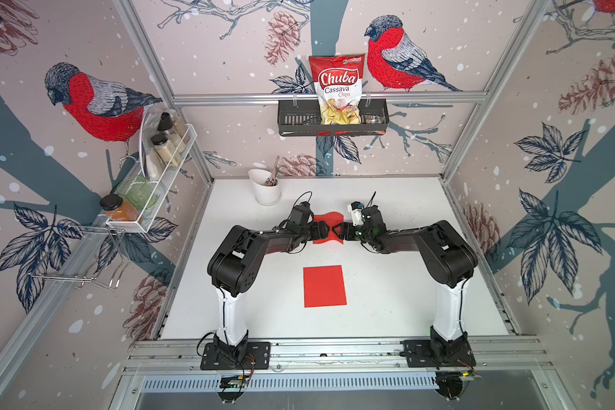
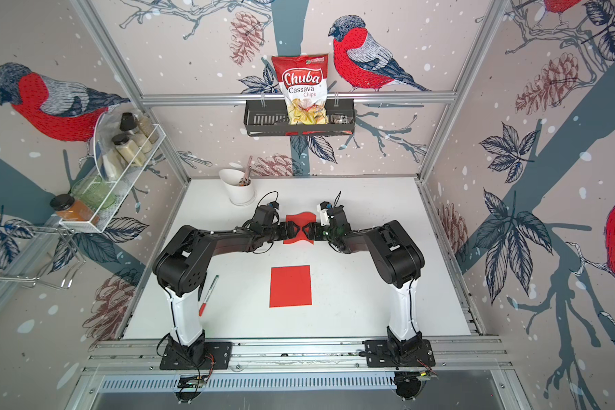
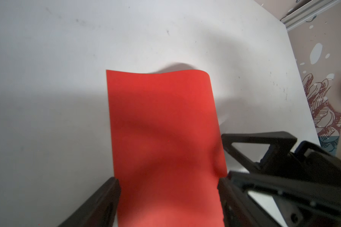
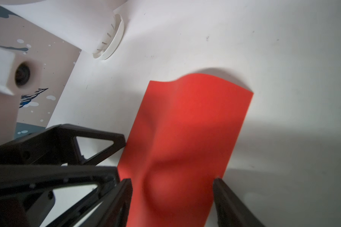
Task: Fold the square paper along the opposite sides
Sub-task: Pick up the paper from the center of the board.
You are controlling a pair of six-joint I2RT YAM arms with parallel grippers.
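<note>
Carrying surface: white bench (image 1: 405, 284); both arms reach in from its near edge and meet toward its far edge.
Left gripper (image 3: 168, 184): jaws wide apart, the red paper (image 1: 329, 217) running between the fingers; nothing looks pinched, and I cannot tell whether the tips press it down.
Right gripper (image 4: 172, 181): also spread wide astride the same sheet, facing the left one almost tip to tip.
Flat sheet (image 1: 324, 286): a second red piece, lying smooth at mid-bench, nearer the near edge, well apart from both tools.
Red paper, position: toward the far edge, midway between the left and right edges, under both grippers; it is bowed, with its end lifted off the surface in both wrist views.
Cup (image 1: 267, 190): white, near the far edge, toward the far-left corner.
Marker (image 2: 208, 294): beside the left edge, seen in a top view.
Step in hand: probably bringing two opposite sides together; no crisp crease shows yet.
Next move: likely needs one side carried squarely onto the other, edges aligned, then pressed flat without the sheet sliding.
</note>
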